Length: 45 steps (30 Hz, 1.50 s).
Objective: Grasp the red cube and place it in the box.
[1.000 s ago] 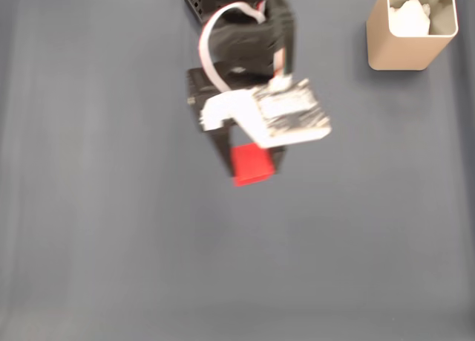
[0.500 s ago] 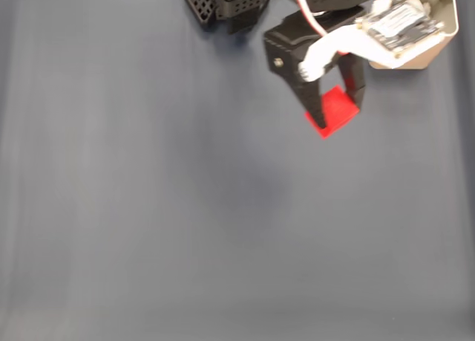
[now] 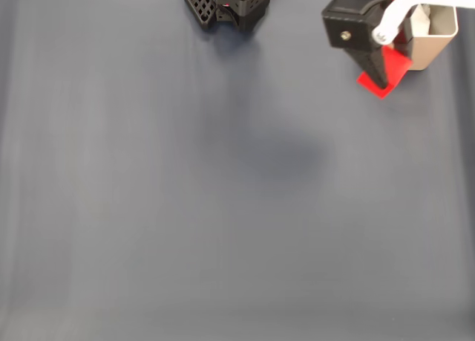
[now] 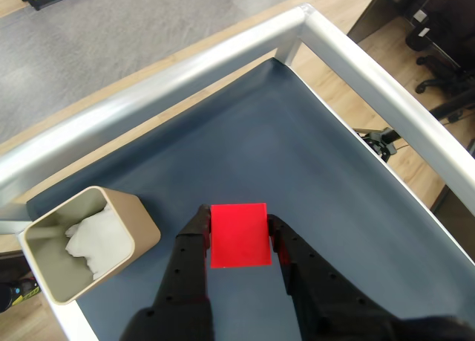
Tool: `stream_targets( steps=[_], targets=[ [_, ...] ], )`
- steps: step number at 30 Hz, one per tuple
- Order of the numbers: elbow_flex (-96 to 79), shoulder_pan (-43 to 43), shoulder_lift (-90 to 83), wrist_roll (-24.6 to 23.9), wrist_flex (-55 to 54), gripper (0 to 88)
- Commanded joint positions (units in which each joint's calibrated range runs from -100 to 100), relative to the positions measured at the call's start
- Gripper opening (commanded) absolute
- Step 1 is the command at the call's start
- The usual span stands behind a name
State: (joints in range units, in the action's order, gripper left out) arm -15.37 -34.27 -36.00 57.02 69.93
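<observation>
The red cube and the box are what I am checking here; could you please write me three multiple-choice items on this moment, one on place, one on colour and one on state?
1. Where is the red cube?
A. Between the fingers of the gripper
B. Lying inside the box
C. Resting alone in the middle of the mat

2. What colour is the crumpled material inside the box?
A. Red
B. White
C. Black

3. What is the state of the gripper?
A. Open and empty
B. Shut on the red cube
C. Open around the box wall

Answers: 1 A, since the wrist view shows a black finger against each side of the cube. 2 B, since the wrist view looks down into the open tan box and shows pale white material there. 3 B, since in both views the cube sits clamped between the fingers, beside the box and not in it.
</observation>
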Motion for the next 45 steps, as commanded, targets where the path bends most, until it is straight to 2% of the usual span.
stream_targets(
  steps=[1, 26, 45],
  targets=[
    [4.1, -3.2, -1.0, 0.4, 0.3, 0.1],
    [4.8, -22.8, 1.9, 0.3, 0.5, 0.0],
    [8.0, -27.6, 5.5, 0.2, 0.6, 0.0]
  ],
)
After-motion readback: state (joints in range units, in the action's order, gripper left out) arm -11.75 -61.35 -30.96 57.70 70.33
